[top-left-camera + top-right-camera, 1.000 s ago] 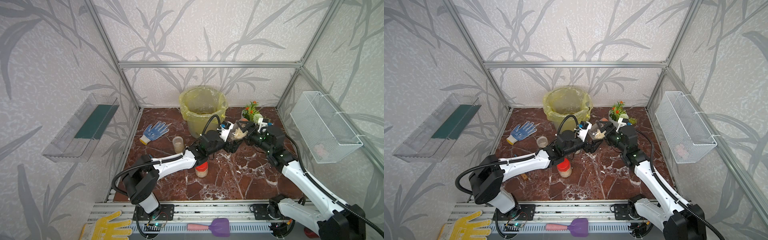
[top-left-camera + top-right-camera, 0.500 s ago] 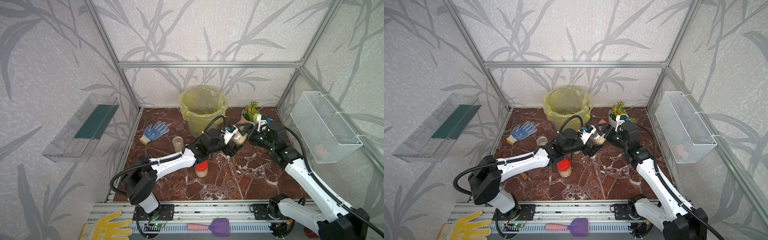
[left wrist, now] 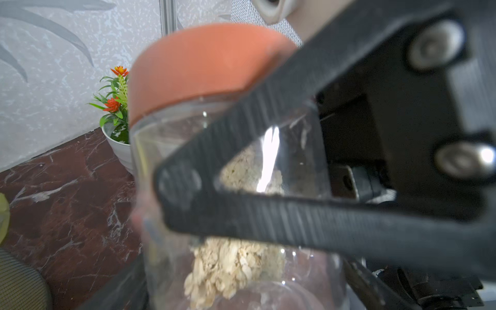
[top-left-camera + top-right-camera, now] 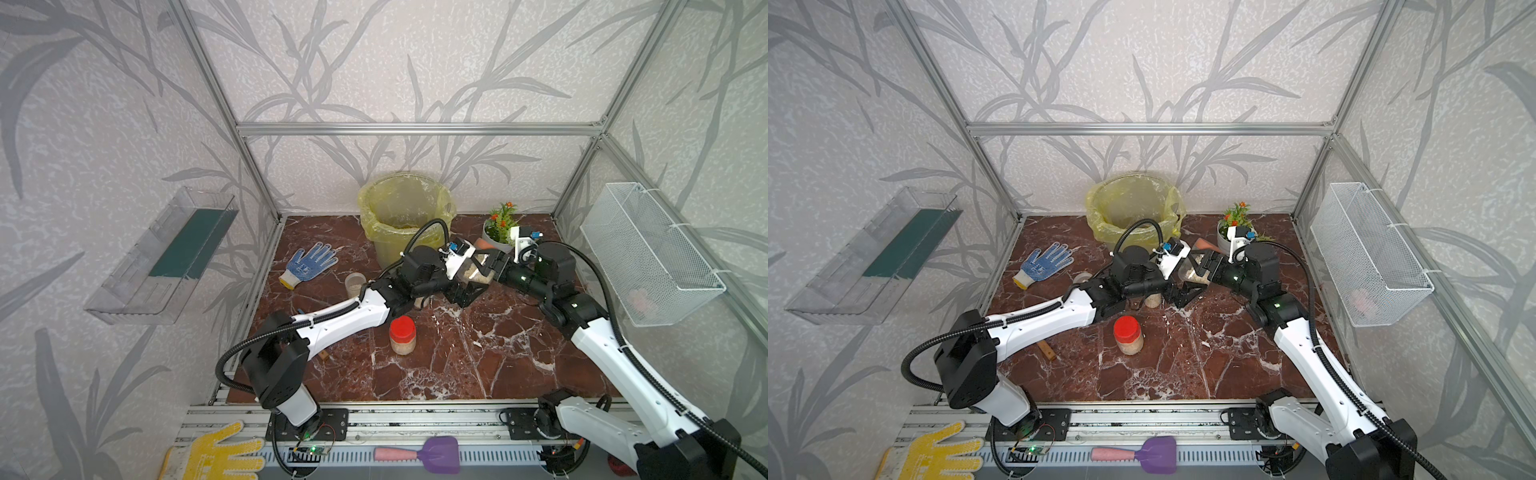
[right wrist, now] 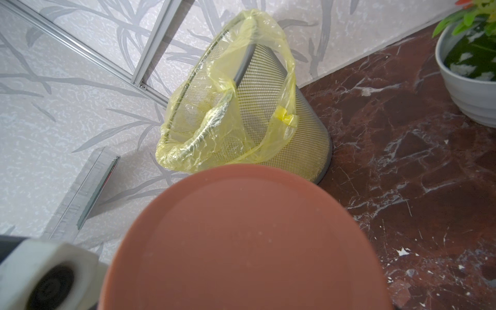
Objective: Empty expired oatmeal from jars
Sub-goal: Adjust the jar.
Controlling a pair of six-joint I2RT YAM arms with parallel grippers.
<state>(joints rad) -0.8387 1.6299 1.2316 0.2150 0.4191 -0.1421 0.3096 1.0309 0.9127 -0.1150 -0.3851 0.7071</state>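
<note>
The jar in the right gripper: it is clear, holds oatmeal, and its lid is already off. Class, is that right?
No: the orange-brown lid is still on. The left wrist view shows it seated on the clear jar, oatmeal inside, held by the right gripper.

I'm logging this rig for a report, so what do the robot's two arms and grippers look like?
The left arm and right arm have white shells, black joints and black ribbed cables. The left gripper and right gripper are black, with white camera mounts.
</note>
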